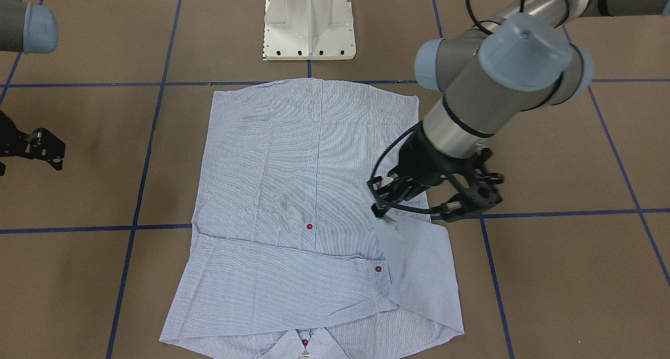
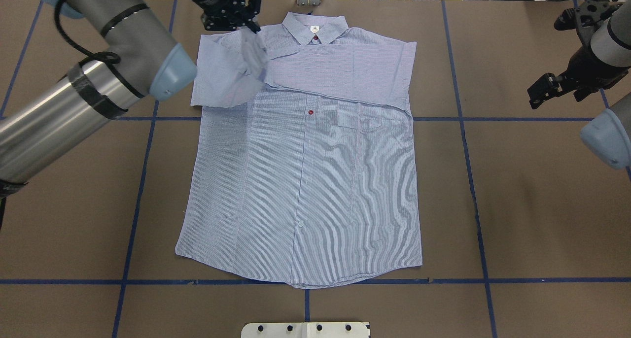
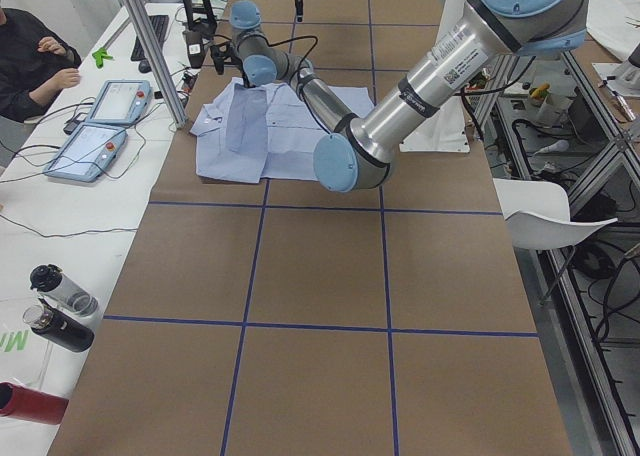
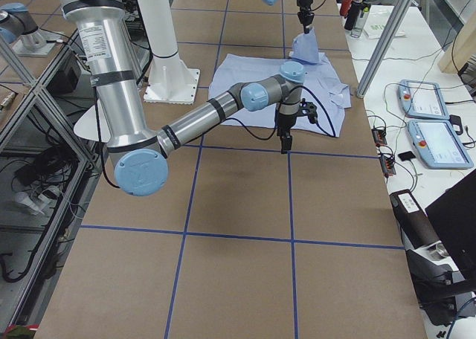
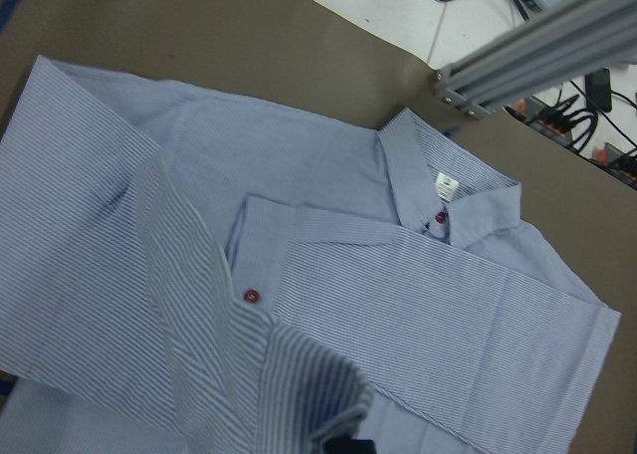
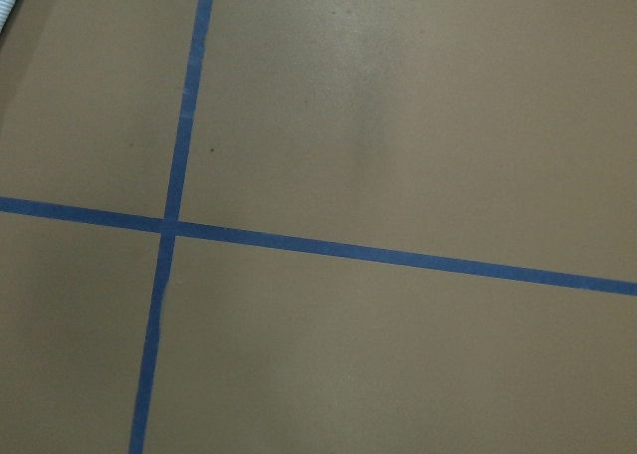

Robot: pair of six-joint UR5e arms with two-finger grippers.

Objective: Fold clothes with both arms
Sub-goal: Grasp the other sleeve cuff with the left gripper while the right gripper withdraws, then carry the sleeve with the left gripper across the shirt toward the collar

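Note:
The light blue striped shirt (image 2: 305, 190) lies flat and front up on the brown table, collar (image 2: 315, 27) at the far side from the robot. One sleeve (image 2: 345, 72) is folded across the chest. My left gripper (image 2: 246, 26) is shut on the cuff end of the other sleeve (image 2: 229, 77) and holds it raised above the shoulder; the front-facing view shows the pinch (image 1: 384, 215), and the left wrist view shows the hanging sleeve fabric (image 5: 289, 374). My right gripper (image 2: 540, 94) hovers open beyond the shirt's other side, over bare table, holding nothing.
The white pedestal base (image 1: 309, 24) stands at the robot's side of the table. Blue tape lines (image 6: 398, 255) grid the brown surface. A person (image 3: 30, 46) sits by tablets (image 3: 100, 126) on a side table, with bottles (image 3: 60, 306) and an aluminium post (image 3: 150, 46) along that edge.

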